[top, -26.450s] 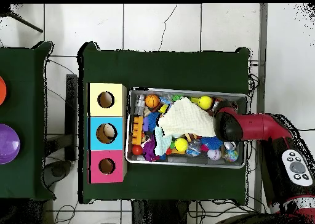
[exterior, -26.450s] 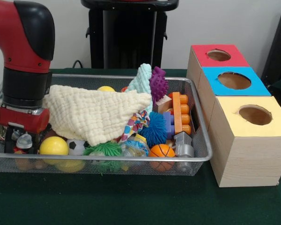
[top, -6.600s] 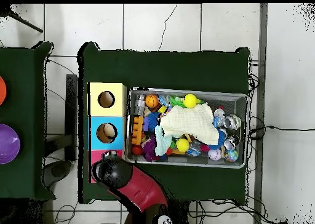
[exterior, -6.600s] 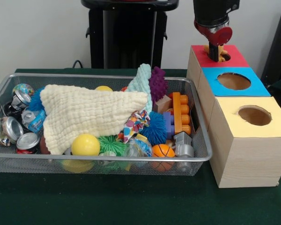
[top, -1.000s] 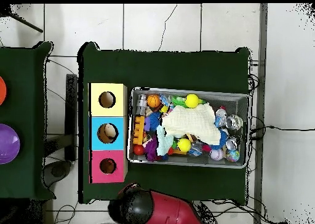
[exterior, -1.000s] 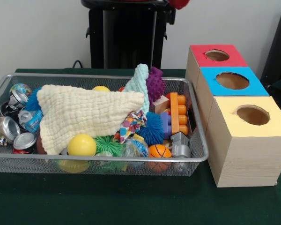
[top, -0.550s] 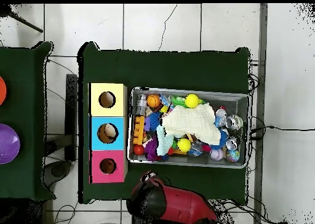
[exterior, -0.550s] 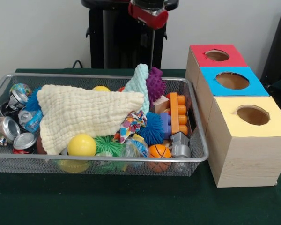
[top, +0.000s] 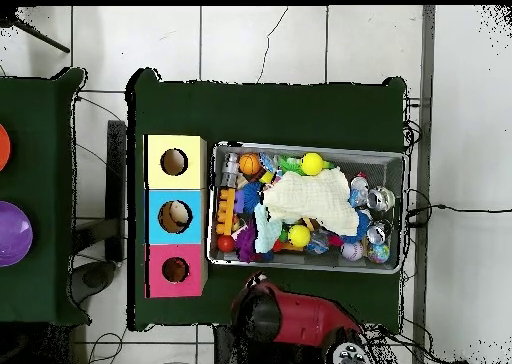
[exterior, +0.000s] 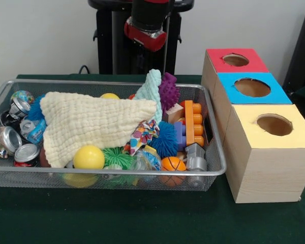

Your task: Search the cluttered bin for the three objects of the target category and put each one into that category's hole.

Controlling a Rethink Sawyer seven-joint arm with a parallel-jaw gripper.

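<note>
The wire mesh bin (exterior: 112, 173) sits on the green table, full of toys; it also shows in the overhead view (top: 306, 147). The red-topped box's round hole (exterior: 236, 60) is at the far right, and in the overhead view (top: 176, 270) it is the box nearest the robot. My gripper (exterior: 145, 38) hangs above the table behind the bin's far rim, in front of the black pedestal, with nothing visible in it. In the overhead view the arm (top: 256, 316) is just outside the bin's robot-side edge.
A cream cloth (exterior: 91, 122) covers the bin's middle. Crushed cans (exterior: 12, 140) lie at its left end. A yellow ball (exterior: 88, 157), a small basketball (exterior: 173, 163), an orange brick (exterior: 193, 122) and spiky balls lie around. Blue-topped (exterior: 254, 87) and yellow-topped (exterior: 274, 124) boxes stand beside the red one.
The gripper left the bin's can end, went over the red hole, drew back, and in the last second has come down and across to behind the bin's middle. The bin's contents have shifted a little.
</note>
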